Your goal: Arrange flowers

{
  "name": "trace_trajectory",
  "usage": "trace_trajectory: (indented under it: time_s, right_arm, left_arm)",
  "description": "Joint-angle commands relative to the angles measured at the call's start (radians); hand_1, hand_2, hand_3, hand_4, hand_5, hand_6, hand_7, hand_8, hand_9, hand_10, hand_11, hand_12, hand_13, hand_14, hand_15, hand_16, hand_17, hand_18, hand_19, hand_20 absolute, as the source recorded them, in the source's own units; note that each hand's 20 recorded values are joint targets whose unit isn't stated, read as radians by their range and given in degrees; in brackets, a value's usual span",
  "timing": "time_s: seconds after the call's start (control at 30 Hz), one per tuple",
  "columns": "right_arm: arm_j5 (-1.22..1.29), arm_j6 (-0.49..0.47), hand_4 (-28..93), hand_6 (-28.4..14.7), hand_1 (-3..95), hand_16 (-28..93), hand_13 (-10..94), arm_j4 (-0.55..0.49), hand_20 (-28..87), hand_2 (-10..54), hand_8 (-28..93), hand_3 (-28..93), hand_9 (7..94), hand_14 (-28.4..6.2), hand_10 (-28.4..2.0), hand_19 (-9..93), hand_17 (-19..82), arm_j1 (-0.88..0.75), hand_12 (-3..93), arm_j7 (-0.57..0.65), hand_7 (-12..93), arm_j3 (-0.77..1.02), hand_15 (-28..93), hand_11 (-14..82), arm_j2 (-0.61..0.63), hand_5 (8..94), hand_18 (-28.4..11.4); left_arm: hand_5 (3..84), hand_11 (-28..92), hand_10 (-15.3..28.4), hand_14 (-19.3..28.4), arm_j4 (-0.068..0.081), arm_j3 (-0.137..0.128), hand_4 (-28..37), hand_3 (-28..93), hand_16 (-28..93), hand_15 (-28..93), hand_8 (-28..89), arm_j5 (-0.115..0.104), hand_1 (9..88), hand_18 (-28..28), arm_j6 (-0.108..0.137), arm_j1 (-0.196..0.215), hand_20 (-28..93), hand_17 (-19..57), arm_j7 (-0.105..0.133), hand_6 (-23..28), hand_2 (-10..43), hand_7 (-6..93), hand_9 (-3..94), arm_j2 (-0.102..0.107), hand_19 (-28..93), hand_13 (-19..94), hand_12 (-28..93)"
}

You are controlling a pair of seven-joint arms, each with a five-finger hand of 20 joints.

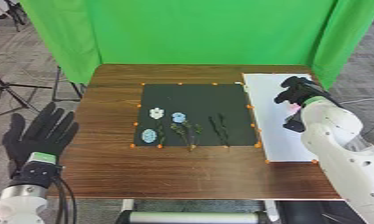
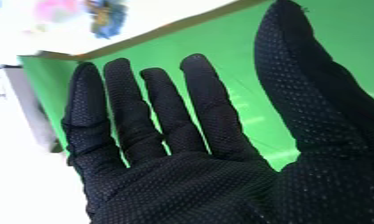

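White flower [image 1: 157,113] on black mat [image 1: 223,102]

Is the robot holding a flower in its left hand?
No, the left hand is beside the table, its fingers straight and spread with nothing in them.

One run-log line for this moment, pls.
right hand: open, over white board | pink flower: on white board | white flower, round blue flower, oval blue flower: on black mat | left hand: open, left of table
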Motion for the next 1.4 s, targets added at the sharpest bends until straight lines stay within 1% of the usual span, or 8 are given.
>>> trace_trajectory:
  time_s: [0.03, 0.43, 0.57, 0.63, 0.7, 0.83, 1.07, 1.4]
  right_arm:
    - [-0.025, -0.045, -27, -7.0, 36.6, 10, 24, 0.027, 40, -9.1, -12, 83, 36.1, -16.7, -16.3, 72, 18, -0.016, 11.1, 0.047, 13, 0.015, 39, 8.9, 0.016, 40.4, -22.9]
    - [0.019, -0.125, -28, -7.9, 46.1, 7, 25, 0.087, 38, -4.9, -13, 86, 35.4, -15.1, -15.4, 74, 19, -0.010, 7.3, 0.124, 15, 0.011, 41, 11.4, 0.015, 42.7, -22.4]
    - [-0.010, -0.081, -28, -5.8, 48.8, 8, 29, 0.093, 38, -4.4, -14, 86, 35.7, -15.4, -14.8, 77, 21, -0.019, 7.3, 0.103, 16, -0.004, 47, 12.0, 0.020, 42.7, -22.6]
    - [-0.021, -0.033, -28, -4.5, 49.8, 10, 32, 0.099, 39, -4.3, -14, 85, 39.2, -14.9, -13.8, 78, 22, -0.028, 8.1, 0.100, 18, -0.010, 49, 12.3, 0.020, 44.0, -22.5]
    - [0.024, -0.001, -28, -1.7, 51.1, 16, 43, 0.098, 40, -3.9, -15, 82, 48.6, -12.2, -10.0, 80, 25, -0.031, 10.1, 0.118, 19, -0.012, 51, 13.3, 0.019, 49.6, -22.4]
    - [-0.032, 0.080, -28, 0.3, 55.1, 32, 54, 0.100, 40, -3.1, -9, 72, 63.6, -9.0, -9.4, 81, 28, -0.054, 13.7, 0.104, 21, -0.032, 46, 14.1, 0.027, 61.0, -21.0]
    - [-0.074, 0.149, -28, 1.5, 58.8, 41, 63, 0.068, 42, -7.4, -2, 72, 81.6, -6.9, -8.1, 82, 31, -0.097, 30.2, 0.081, 28, -0.036, 44, 6.4, 0.034, 72.8, -20.8]
    - [-0.118, 0.209, -28, 1.3, 59.9, 44, 65, -0.176, 43, -9.4, 0, 73, 85.9, -6.5, -8.2, 82, 32, -0.168, 35.4, 0.019, 28, 0.014, 45, 6.6, 0.028, 76.0, -20.9]
  left_arm:
    - [36.1, 22, 14.1, 14.6, -0.005, -0.001, -28.3, 70, -9, 36, -10, -0.003, 24.2, 11.6, 0.000, 0.011, 8, -3.8, 0.000, 6.8, 11.8, 19.3, 32.5, -0.003, 30, 23, 11]
    - [37.6, 22, 14.1, 14.5, -0.004, 0.002, -28.3, 71, -9, 36, -10, -0.001, 26.2, 11.6, 0.008, 0.013, 8, -3.8, -0.004, 7.1, 10.9, 19.6, 32.6, -0.006, 30, 23, 11]
    - [37.8, 22, 14.1, 14.5, -0.004, 0.000, -28.3, 71, -9, 36, -10, 0.002, 26.4, 11.6, 0.006, 0.014, 8, -3.8, -0.006, 7.1, 10.9, 19.6, 32.7, -0.008, 30, 23, 11]
    - [37.9, 22, 14.1, 14.6, -0.004, 0.003, -28.3, 71, -9, 37, -10, 0.003, 26.4, 11.5, 0.004, 0.015, 8, -3.8, -0.009, 7.1, 10.9, 19.6, 32.7, -0.008, 30, 23, 11]
    - [37.9, 22, 14.1, 14.6, -0.001, 0.006, -28.3, 71, -9, 37, -10, 0.008, 26.4, 11.6, -0.006, 0.012, 8, -3.9, -0.019, 7.1, 10.9, 19.7, 32.7, -0.009, 30, 23, 11]
    - [37.9, 22, 14.1, 14.6, -0.001, 0.006, -28.3, 71, -9, 37, -10, 0.011, 26.4, 11.6, -0.003, 0.013, 8, -3.9, -0.025, 7.0, 10.8, 19.7, 32.7, -0.010, 30, 23, 11]
    - [37.9, 22, 14.1, 14.6, 0.000, 0.000, -28.3, 71, -9, 36, -10, 0.005, 26.4, 11.6, -0.008, 0.016, 8, -3.9, -0.028, 7.0, 10.7, 19.7, 32.7, -0.010, 30, 23, 11]
    - [37.9, 22, 14.1, 14.5, -0.001, 0.003, -28.3, 71, -9, 36, -10, 0.006, 26.4, 11.6, -0.010, 0.018, 8, -3.9, -0.024, 7.0, 10.4, 19.7, 32.6, -0.012, 30, 23, 11]
